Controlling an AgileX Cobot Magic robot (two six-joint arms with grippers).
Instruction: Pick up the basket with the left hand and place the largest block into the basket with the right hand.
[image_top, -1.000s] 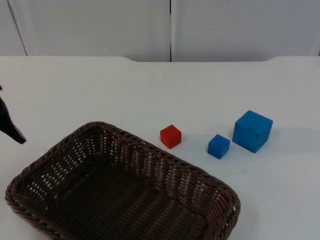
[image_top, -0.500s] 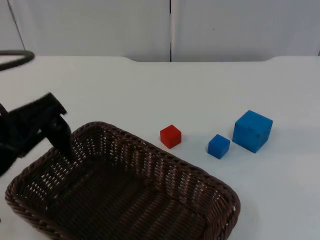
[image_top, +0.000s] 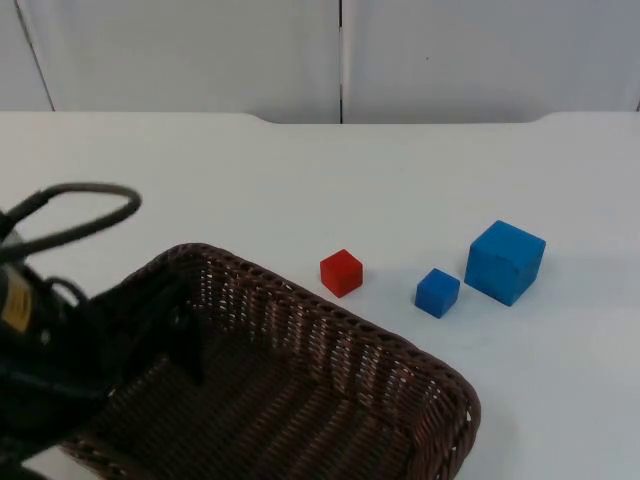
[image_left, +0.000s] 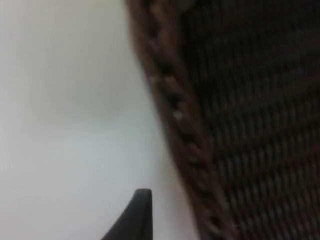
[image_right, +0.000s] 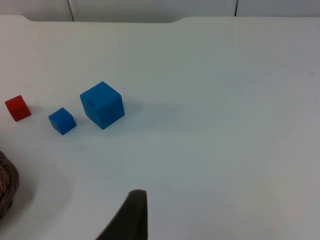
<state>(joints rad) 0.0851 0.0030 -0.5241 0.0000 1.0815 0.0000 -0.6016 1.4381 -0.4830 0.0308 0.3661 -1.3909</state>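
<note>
Basket (image_top: 300, 390) rests on the table; we bring our left gripper (image_top: 185, 345) over its rim (image_left: 175, 115) to grasp it, finger spread unclear. Our right gripper (image_right: 132, 220) waits, its opening unclear, facing the largest block (image_right: 101, 105).

A smooth white table top (image_top: 300, 180) spreads across the scene under even, soft light. At twelve o'clock it ends at a pale grey partition wall (image_top: 200, 55), whose panels meet at a dark vertical seam (image_top: 341, 60).

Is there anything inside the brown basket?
No block lies on the visible woven floor of the basket. The left arm covers its near-left part, so that bit is hidden. All three blocks sit outside on the table.
</note>
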